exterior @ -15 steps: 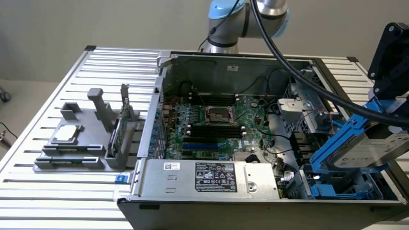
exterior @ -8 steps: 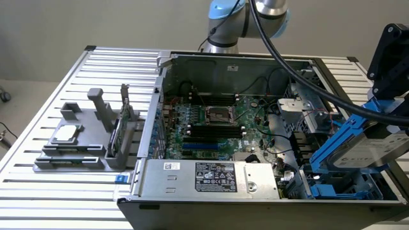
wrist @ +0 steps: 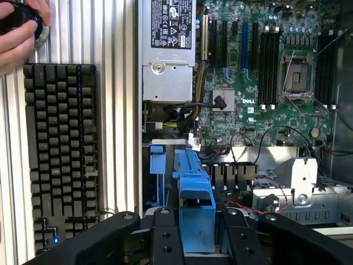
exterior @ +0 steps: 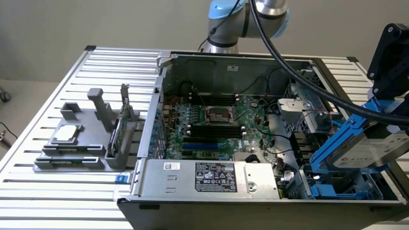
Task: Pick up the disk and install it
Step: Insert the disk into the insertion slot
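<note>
At the exterior view's right, over the open grey metal computer case (exterior: 255, 58), the black gripper (wrist: 196, 245) pinches the flat silver-grey disk (exterior: 374, 146) in blue plastic rails, long axis tilted down toward the blue-fitted drive bay (exterior: 338, 191) just beneath

Silver arm (exterior: 221, 37) wears blue cap (exterior: 223, 10), black cable (exterior: 300, 72).

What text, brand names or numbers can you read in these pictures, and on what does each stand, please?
"DELL": white print on the motherboard.
Power supply label: print too small to read.
Disk held in the end effector: its white label is blurred, unreadable.
Keyboard: key legends not readable.
</note>
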`<state>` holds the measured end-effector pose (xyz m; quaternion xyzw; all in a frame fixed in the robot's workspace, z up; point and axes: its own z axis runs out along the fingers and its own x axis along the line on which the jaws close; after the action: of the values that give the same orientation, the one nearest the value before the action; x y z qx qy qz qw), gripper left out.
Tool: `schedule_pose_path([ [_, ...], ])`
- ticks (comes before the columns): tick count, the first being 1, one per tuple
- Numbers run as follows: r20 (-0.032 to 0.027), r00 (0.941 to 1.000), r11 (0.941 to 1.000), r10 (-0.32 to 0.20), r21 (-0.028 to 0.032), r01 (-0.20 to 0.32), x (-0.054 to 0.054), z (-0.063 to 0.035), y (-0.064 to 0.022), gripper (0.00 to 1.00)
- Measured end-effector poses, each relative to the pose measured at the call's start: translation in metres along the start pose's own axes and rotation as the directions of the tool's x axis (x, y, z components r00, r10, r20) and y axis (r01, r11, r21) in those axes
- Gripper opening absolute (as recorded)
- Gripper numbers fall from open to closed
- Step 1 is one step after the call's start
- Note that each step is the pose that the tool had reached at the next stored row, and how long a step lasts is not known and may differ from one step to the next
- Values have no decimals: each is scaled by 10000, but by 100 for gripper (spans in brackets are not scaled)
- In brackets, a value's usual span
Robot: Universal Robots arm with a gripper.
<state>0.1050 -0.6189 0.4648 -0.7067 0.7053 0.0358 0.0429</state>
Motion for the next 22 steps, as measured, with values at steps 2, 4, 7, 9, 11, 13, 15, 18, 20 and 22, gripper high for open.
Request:
schedule_pose_path([
  [2, -1, 10000, 10000, 0, 0, 0, 0, 1, 0, 33],
  [4, -1, 10000, 10000, 0, -2, 0, 0, 2, 0, 33],
  [7, -1, 10000, 10000, 7, -71, -7, 0, 5, -2, 33],
  [9, 0, 10000, 9999, 10, -168, -10, 1, 9, -8, 33],
  [11, 2, 10000, 9995, 3, -309, -3, 2, 13, -25, 33],
  [13, 0, 10000, 9992, -10, -403, 10, 2, 15, -54, 33],
  [15, 0, 10000, 9991, -27, -425, 27, 2, 20, -83, 33],
  [18, 0, 10000, 9990, -76, -433, 76, 4, 34, -88, 33],
  [20, 1, 9999, 9990, -127, -438, 127, 6, 46, -90, 33],
  [22, 2, 9999, 9989, -157, -442, 157, 8, 56, -91, 33],
])
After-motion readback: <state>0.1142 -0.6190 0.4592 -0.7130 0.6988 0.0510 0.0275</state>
